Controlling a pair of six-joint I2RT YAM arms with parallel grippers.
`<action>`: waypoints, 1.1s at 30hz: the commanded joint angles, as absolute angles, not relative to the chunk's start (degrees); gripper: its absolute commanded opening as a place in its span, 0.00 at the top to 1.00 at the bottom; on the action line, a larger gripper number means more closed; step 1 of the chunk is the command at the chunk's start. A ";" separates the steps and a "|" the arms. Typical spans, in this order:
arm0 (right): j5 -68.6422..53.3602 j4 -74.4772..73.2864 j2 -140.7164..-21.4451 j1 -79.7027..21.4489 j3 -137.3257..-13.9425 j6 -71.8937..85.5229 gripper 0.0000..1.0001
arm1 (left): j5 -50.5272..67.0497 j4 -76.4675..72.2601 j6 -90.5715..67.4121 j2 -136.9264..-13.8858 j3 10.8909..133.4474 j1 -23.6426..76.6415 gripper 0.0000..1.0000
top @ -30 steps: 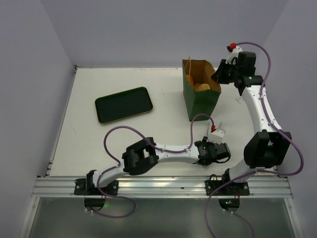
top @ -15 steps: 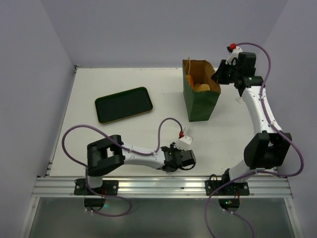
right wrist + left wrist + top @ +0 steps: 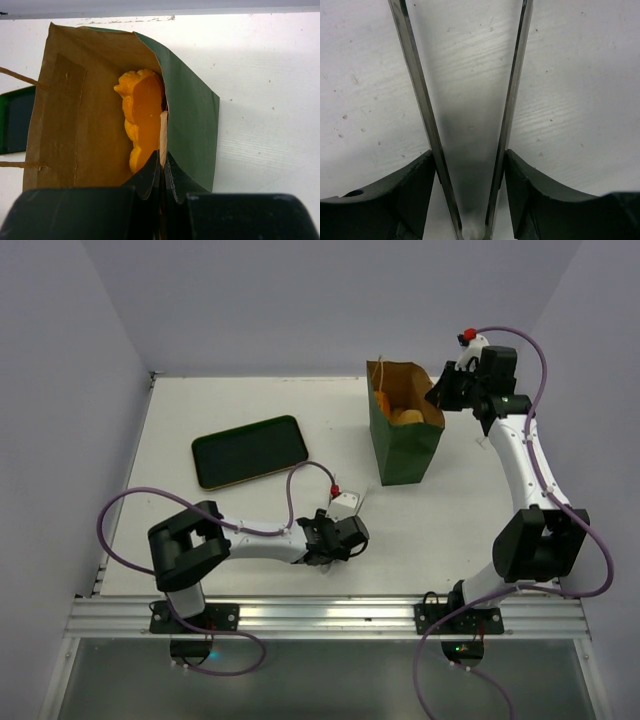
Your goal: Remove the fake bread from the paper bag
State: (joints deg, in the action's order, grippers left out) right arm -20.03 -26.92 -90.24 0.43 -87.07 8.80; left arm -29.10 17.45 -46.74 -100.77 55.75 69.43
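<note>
Table (image 3: 200, 410) first: plenty of bare room is left around the paper bag (image 3: 405, 440), which is stood upright near the far edge, and the green tray (image 3: 250, 451) is parked at its 9 o'clock. The left gripper (image 3: 345, 535) has been swung off to the bag's 7 o'clock, fingers spread over bare tabletop. The bag's rim is pinched by the right gripper (image 3: 162, 167). The fake bread (image 3: 142, 120) is still inside, so probably no grab yet.
</note>
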 commanded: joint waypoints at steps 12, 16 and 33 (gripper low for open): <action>-22.85 -23.29 -86.75 0.44 -86.48 8.53 1.00 | -30.94 21.97 -51.41 -109.77 59.94 68.20 0.21; -23.03 -23.12 -86.66 0.53 -86.40 8.61 1.00 | -31.20 25.05 -54.66 -112.32 62.75 68.20 0.17; -23.12 -23.11 -85.87 0.44 -85.96 8.53 1.00 | -33.92 26.02 -53.27 -106.46 59.68 68.20 0.87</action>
